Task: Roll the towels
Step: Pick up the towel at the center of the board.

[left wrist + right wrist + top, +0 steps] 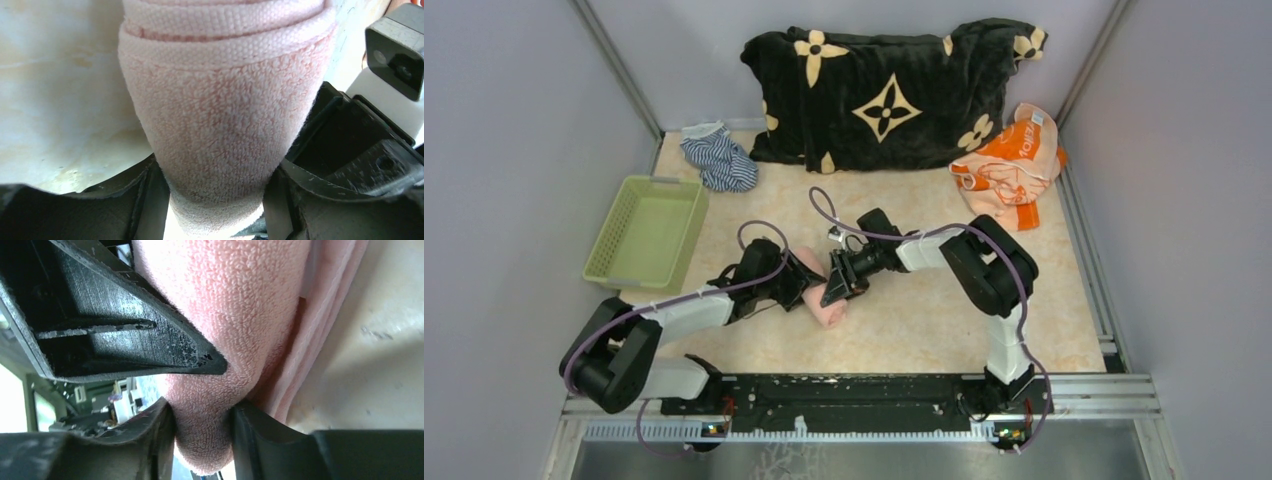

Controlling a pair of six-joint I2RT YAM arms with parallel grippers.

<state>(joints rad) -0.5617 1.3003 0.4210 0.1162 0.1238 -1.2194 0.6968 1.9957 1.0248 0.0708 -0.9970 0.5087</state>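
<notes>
The pale pink towel (829, 310) lies rolled up on the table's middle, between my two grippers. My left gripper (807, 283) is shut on the roll from the left; the left wrist view shows the pink roll (220, 115) squeezed between both fingers. My right gripper (836, 283) is shut on it from the right; the right wrist view shows the pink terry (235, 320) pinched between its fingers, with the left gripper's black finger (125, 330) pressed against it. The orange towel (1012, 165) with white print lies crumpled at the back right.
A big black blanket with cream flowers (889, 95) lies along the back wall. A blue-and-white striped cloth (719, 158) lies at the back left. A light green basket (646, 230) stands on the left side. Grey walls close in both sides.
</notes>
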